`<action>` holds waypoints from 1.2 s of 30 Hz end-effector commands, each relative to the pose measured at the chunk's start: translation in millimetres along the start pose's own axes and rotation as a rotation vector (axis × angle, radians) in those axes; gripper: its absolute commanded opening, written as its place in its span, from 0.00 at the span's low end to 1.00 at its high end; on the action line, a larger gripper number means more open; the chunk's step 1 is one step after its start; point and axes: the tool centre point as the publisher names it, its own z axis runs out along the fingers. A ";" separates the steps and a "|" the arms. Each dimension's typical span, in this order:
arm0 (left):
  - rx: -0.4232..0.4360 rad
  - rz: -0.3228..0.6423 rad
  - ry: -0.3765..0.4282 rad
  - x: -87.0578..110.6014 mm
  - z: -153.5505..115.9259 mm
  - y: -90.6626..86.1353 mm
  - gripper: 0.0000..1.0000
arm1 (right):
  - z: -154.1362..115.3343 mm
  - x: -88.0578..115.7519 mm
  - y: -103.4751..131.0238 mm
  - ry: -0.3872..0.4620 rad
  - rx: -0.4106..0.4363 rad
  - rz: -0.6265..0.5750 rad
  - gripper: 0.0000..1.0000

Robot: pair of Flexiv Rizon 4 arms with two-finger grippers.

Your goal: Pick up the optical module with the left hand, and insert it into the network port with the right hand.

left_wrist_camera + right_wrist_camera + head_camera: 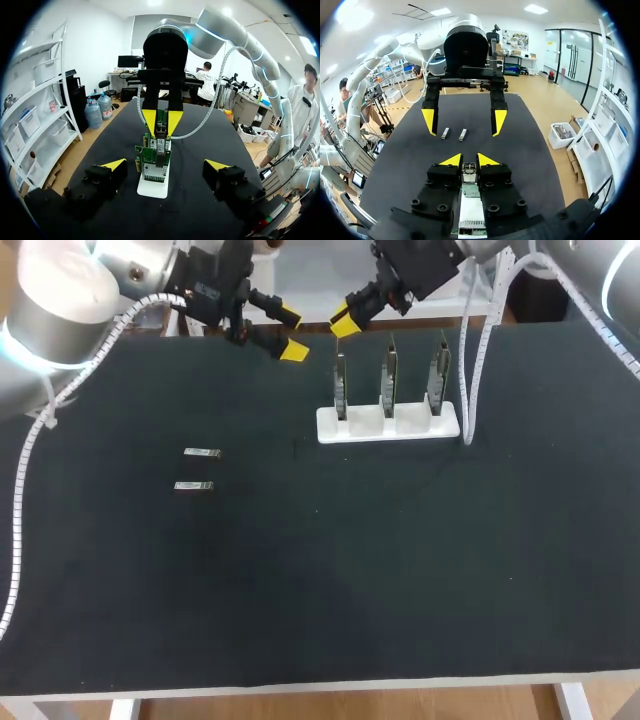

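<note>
My left claw point(291, 331) hangs over the far edge of the counter point(330, 580), close to 12 o'clock. It is spread wide and holds nothing. From its own wrist, its wedge-shaped yellow tips point(114, 164) stand well apart, one on either side of the base ahead. The optical modules are two small, flat, silvery metal bars, one point(203, 453) just beyond the other point(194, 486). They lie parallel on the matt black top between 9 and 10 o'clock, well apart from both claws. At about 1 o'clock a smooth white rectangular base point(388, 426) holds three thin green network cards point(387, 380) upright in a row, each carrying silvery metal parts. The ports themselves are too small for me to make out. My right claw point(344, 321) sits above the card at the 9 o'clock end of that row, just beside my left claw. I cannot tell whether it grips anything or merely hovers there.
</note>
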 end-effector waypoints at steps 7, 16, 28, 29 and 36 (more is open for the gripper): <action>0.002 0.000 0.003 -0.7 0.4 1.4 1.00 | -0.1 -1.7 -8.0 0.002 -0.466 0.000 1.00; 0.002 0.000 0.003 -0.7 0.4 1.4 1.00 | -2.5 -5.2 -8.9 -0.010 -0.449 0.002 1.00; 0.002 0.000 0.003 -0.7 0.4 1.4 1.00 | -6.0 -4.6 -6.6 -0.034 -0.419 0.001 0.00; 0.002 0.000 0.003 -0.7 0.4 1.4 1.00 | -6.2 -4.6 -6.4 -0.032 -0.417 0.000 0.00; 0.002 0.000 0.003 -0.7 0.4 1.4 1.00 | -7.5 -4.4 -4.7 -0.032 -0.411 0.000 0.00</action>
